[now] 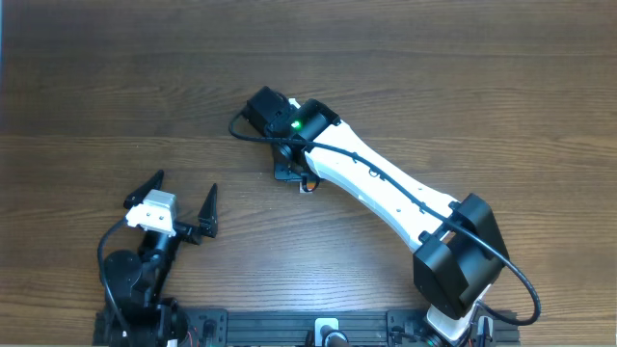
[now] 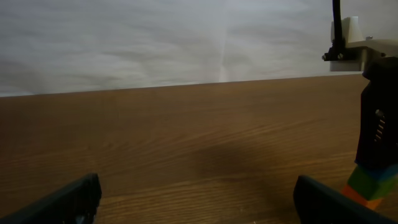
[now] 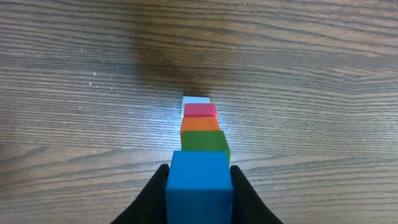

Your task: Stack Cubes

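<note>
Between the right end effector's [image 3: 199, 190] clamping fingers [image 3: 151, 198] sits the blue cube [image 3: 199, 177], atop the stack of cubes [image 3: 203, 138].

Five cube colours on brown wood grain

From the lower centre of the right wrist view upward: a blue cube [image 3: 199, 183], green cube [image 3: 205, 140], orange cube [image 3: 199, 123], pink-red cube [image 3: 200, 110] and white cube [image 3: 196, 99]. The table [image 1: 96, 96] is mid-brown with darker streaked grain. The right arm [image 1: 386, 188] is white with black ends and a green light [image 1: 297, 124]
</note>
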